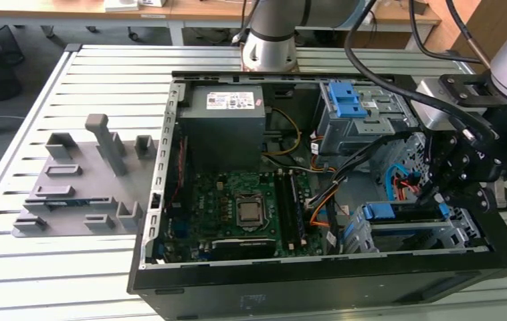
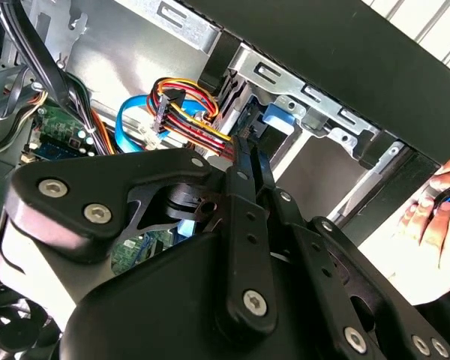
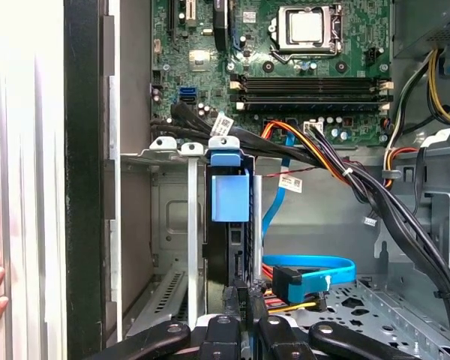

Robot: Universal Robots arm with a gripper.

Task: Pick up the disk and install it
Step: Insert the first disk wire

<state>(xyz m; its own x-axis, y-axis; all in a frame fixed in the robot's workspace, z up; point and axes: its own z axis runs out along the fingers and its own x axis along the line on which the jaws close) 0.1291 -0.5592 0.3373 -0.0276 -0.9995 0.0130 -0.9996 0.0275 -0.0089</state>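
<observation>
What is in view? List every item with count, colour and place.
table: one, grey, slatted
case: one, black, open, on table
power supply: one, grey, inside case
motherboard: one, green, inside case
latch: one, blue, on upper cage
disk: one, blue-framed, in drive cage slot
cable: one, blue, near disk
fixture: one, grey, exterior view's left of case
hand: one, outside case wall
gripper: one, black, by disk

Lab: slatted bench (image 1: 75, 267), open PC (image 1: 325, 287)
</observation>
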